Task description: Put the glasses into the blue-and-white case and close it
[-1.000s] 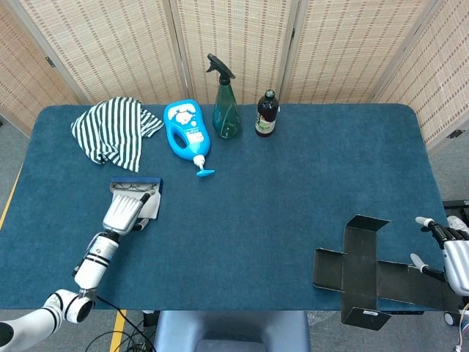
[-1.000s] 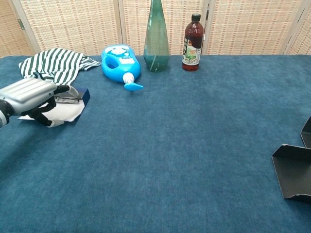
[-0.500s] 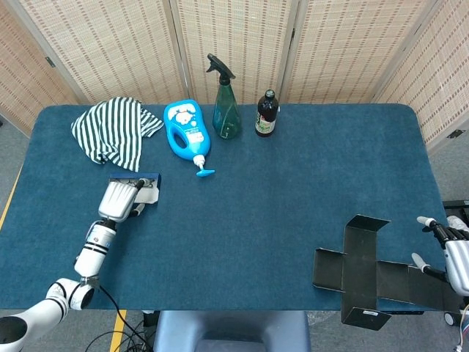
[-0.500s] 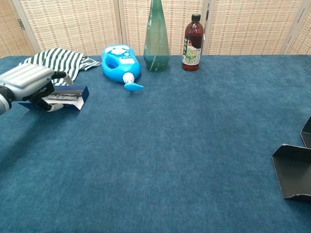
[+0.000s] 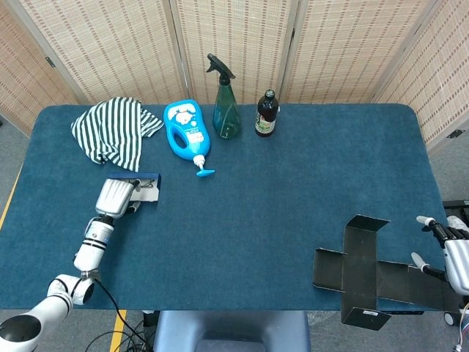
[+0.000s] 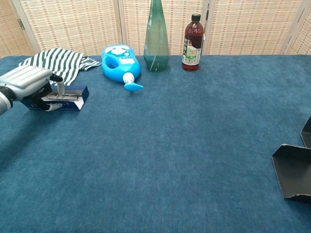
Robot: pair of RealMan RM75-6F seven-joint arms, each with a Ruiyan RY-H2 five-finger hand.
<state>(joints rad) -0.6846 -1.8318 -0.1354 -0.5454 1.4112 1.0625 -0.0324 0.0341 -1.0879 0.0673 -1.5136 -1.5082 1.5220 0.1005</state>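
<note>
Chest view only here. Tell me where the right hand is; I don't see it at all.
Observer: The right hand is off the table's right edge, near the front corner, fingers apart and holding nothing.
Operator: Describe the black thing at my lower right.
Observer: A black cardboard box, unfolded flat into a cross shape with one flap standing up. Its nearest flap seems to overhang the table's front edge.
Operator: Give me the top of the green bottle; my view crops it.
Observer: The green bottle is a spray bottle with a black trigger head.
</note>
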